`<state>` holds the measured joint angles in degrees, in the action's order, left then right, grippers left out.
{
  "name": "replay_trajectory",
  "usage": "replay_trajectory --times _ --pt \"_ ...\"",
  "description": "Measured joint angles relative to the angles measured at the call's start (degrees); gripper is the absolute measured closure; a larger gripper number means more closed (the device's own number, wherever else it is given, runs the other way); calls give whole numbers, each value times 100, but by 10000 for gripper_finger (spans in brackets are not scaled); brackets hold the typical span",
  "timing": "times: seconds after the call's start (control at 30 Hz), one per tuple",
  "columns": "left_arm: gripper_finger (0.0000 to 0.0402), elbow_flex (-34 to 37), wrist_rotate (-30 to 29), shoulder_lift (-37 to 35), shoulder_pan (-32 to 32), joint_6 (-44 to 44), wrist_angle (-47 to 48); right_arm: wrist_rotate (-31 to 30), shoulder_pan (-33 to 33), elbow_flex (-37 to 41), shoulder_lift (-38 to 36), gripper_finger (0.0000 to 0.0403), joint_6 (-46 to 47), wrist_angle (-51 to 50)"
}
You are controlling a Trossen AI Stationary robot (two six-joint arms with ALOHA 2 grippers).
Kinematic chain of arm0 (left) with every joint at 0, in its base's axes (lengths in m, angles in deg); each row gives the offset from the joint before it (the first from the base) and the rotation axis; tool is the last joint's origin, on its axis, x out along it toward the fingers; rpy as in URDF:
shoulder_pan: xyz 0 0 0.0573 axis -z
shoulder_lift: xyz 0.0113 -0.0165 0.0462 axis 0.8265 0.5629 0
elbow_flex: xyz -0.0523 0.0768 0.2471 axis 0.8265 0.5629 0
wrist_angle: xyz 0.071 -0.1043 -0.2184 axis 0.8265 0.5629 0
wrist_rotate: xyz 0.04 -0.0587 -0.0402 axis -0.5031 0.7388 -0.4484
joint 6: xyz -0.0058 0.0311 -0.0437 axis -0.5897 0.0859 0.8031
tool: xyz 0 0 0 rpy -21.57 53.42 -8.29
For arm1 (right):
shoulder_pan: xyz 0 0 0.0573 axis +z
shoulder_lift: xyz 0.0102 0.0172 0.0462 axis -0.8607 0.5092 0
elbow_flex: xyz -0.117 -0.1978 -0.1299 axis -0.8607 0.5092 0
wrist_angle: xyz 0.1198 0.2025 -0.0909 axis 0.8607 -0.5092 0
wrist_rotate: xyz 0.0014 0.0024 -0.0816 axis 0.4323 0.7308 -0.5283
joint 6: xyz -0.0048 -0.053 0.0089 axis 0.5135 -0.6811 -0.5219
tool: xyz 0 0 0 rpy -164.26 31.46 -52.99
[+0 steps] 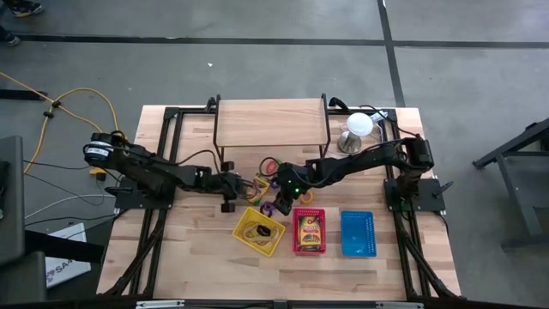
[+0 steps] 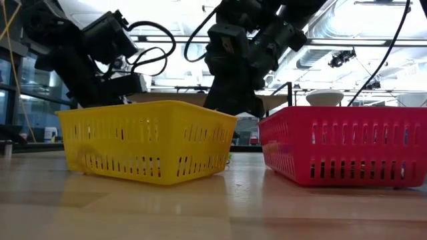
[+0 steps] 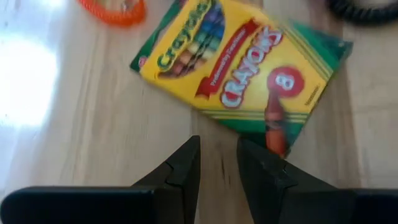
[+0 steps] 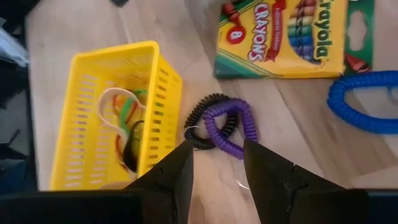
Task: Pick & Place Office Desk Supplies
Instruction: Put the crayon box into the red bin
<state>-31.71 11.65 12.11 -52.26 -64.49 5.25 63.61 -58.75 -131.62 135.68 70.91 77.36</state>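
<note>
A yellow-and-green crayon box lies flat on the wooden table, just ahead of my left gripper. That gripper is open by a narrow gap with only bare wood between its fingers. My right gripper is open too and hovers over a purple coil ring and a black coil ring, which lie beside the yellow basket. The same crayon box and a blue coil ring lie beyond them. Tan, green and red rubber bands lie in the yellow basket.
A red basket holding another crayon box and a blue basket stand in a row right of the yellow one. A wooden shelf and a white dome stand at the far side. An orange coil ring lies near the box.
</note>
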Motion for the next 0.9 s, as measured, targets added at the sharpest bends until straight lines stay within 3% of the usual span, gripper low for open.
replay_trajectory --times 0.9 --pt "303 -4 421 845 -118 -223 -1552 -371 -98 17 331 275 570 -725"
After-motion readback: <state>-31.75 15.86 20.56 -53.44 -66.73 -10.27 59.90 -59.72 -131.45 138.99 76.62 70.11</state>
